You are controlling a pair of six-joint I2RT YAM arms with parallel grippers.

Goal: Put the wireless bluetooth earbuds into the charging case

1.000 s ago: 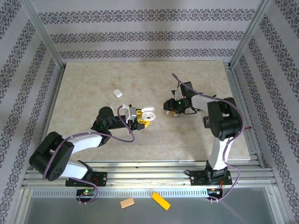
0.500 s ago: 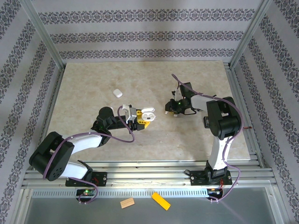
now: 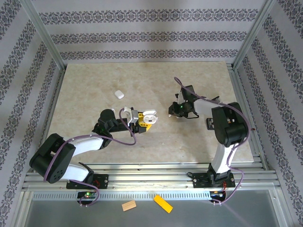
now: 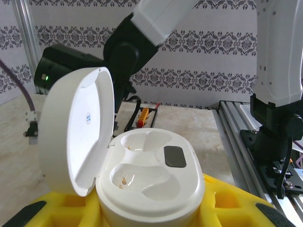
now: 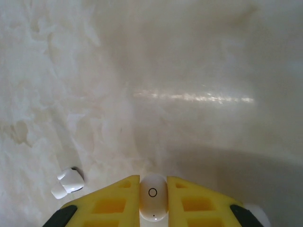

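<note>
The right gripper is clenched on a tiny white stemmed plastic earbud. It is pinched between the yellow fingertips, with its rounded end showing in the gap. A second white earbud lies on the pale marbled tabletop, beside and to the left of those fingertips, apart from them.

The left gripper grasps the white rounded plastic charging case by its base. The hinged lid stands open on the left of its fingers, and both wells look empty. Seen from above, the right gripper is near the case, off to its right and not over it.

The pinch sits on a smooth, curved piece, so the earbud could twist or squirt out on the way across. If the stem meets a well tilted, or meets the wrong well, it would likely jam on the rim. Pressing on then could lever the case loose between the left fingers or knock the lid shut.
</note>
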